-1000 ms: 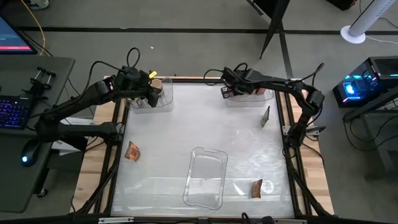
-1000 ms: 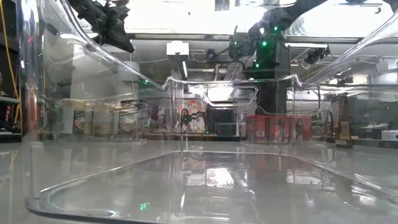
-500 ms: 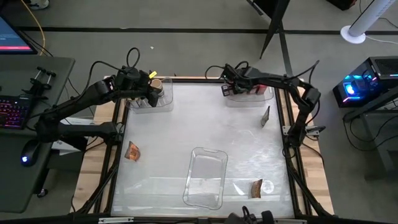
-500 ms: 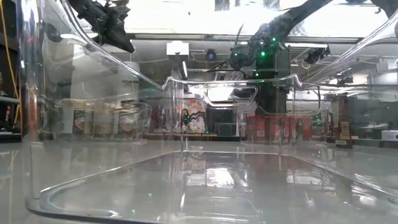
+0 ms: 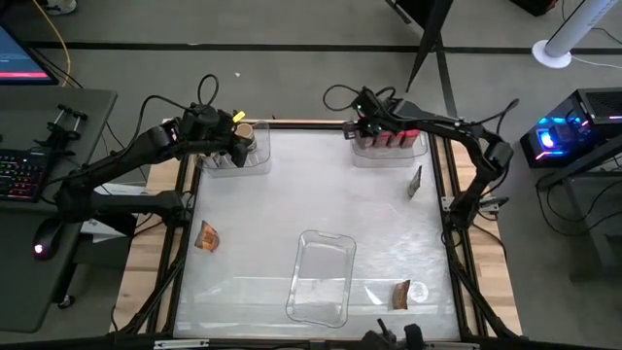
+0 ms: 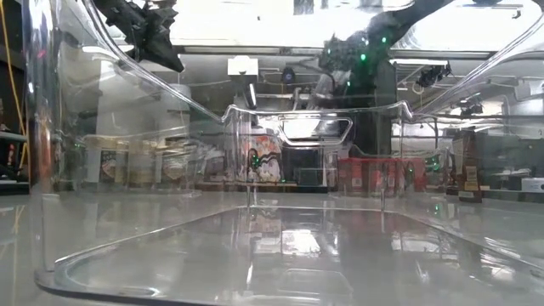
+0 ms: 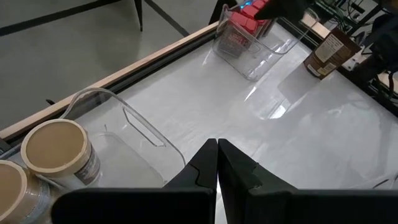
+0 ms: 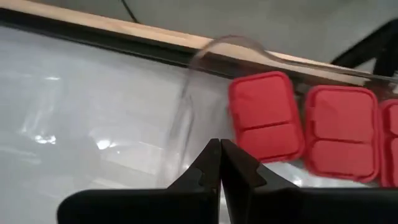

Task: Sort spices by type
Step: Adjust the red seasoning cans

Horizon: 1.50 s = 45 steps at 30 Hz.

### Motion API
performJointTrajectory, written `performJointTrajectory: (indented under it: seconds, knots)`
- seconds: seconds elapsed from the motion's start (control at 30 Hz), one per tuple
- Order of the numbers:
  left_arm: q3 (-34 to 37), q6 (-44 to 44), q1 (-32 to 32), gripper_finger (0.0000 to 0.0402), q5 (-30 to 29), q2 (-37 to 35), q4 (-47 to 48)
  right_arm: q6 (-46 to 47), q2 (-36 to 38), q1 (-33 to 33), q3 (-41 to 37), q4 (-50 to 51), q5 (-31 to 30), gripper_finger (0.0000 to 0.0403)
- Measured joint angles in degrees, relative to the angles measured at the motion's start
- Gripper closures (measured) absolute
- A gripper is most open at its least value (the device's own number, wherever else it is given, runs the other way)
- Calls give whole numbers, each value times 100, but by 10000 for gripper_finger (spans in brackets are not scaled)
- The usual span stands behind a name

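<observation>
Round jars with tan lids (image 5: 249,133) (image 7: 58,147) stand in the clear tray (image 5: 236,158) at the far left. My left gripper (image 5: 233,148) (image 7: 217,148) hovers shut just beside them, over that tray. Red boxy containers (image 5: 391,137) (image 8: 266,116) stand side by side in the clear tray (image 5: 408,156) at the far right. My right gripper (image 5: 363,115) (image 8: 220,149) is shut above that tray's left end, holding nothing. Foil packets lie on the table at the left (image 5: 206,236) and near right (image 5: 400,295). A third packet (image 5: 415,181) (image 7: 329,51) stands near the right edge.
A third clear tray (image 5: 321,277) sits at the table's near middle and fills the low view's foreground (image 6: 255,246). The table's middle (image 5: 321,194) is bare white surface. Black frame rails run along the left and right edges.
My right gripper has risen from the far-right tray and drawn toward the table's far edge, turning a little as it went. The red containers stay in the tray.
</observation>
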<state>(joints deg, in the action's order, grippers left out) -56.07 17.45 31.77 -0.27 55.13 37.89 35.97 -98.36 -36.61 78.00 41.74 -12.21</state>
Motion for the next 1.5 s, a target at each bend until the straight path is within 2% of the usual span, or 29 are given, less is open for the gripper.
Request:
performJointTrajectory:
  seconds: [0.13,0.4,0.77,0.87,1.03,1.37,1.5]
  knots:
    - [0,0,0,401,0,-1,-1,109,-294,-196,-10,55,13,402]
    - [0,48,-4,401,2,-2,0,63,-402,-203,-11,-551,184,403]
    - [0,49,-4,402,2,-1,-9,1,-839,-320,-9,-591,404,403]
    - [0,50,-4,401,2,-2,-7,46,-866,-297,-9,-598,237,403]
    - [0,52,-4,402,2,-2,-7,266,-807,-229,-7,-604,-399,403]
    - [0,48,-4,401,2,-2,-2,176,-584,-134,-7,-822,-478,403]
    - [0,46,-4,401,2,-2,4,-207,-208,-84,-7,-233,-436,403]
